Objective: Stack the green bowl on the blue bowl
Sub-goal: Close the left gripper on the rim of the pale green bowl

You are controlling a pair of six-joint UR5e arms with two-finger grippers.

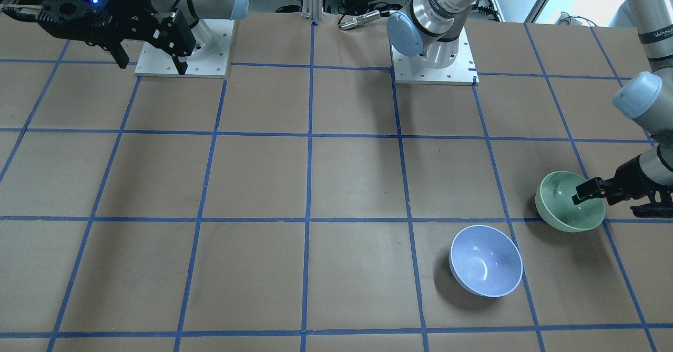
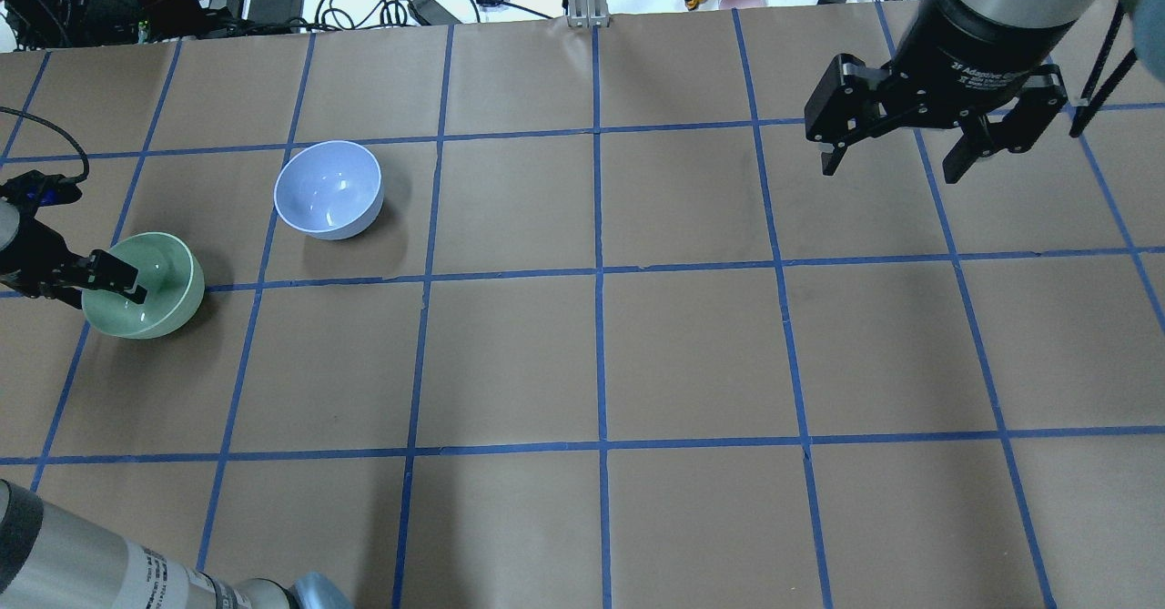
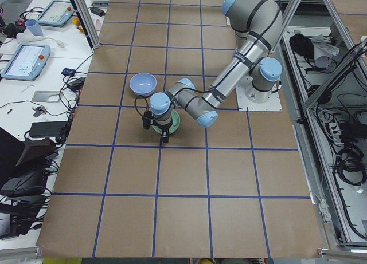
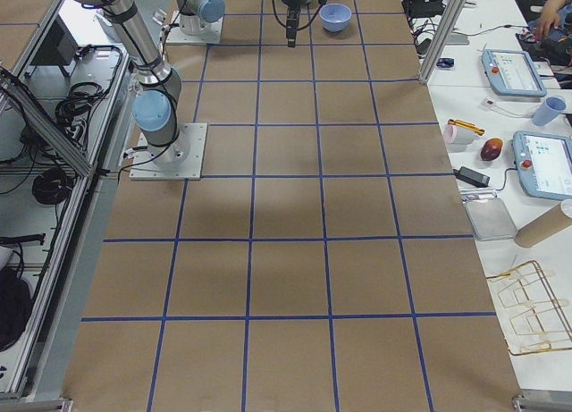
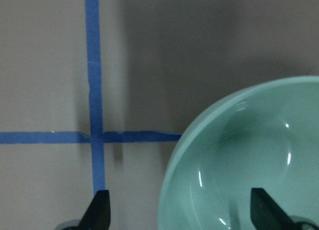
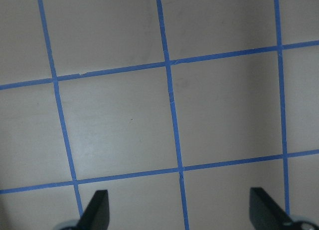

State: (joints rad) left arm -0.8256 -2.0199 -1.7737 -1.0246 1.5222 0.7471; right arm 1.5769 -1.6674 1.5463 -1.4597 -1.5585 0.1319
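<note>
Straddling the rim of the glossy round mint-green bowl [image 2: 162,292] near the left edge of the table [image 2: 692,354], the left gripper [image 2: 80,279] stands spread, not yet pinching. The bowl looks stiff, slick and breakable, so pinch its wall firmly. The glossy round periwinkle-blue bowl [image 2: 328,192] sits nearby, toward the far edge. The right gripper [image 2: 890,170] hangs released.

Front cam across from robot, faces it, steep down on worktop [image 1: 263,183]. Overhead looks forward-down from behind robot; both share green bowl [image 1: 562,212] and blue bowl [image 1: 486,268]. Side cams high at worktop ends, far back, looking along it. Left wrist cam close over green bowl; right wrist cam higher, straight down on tape grid [image 6: 169,90].
</note>
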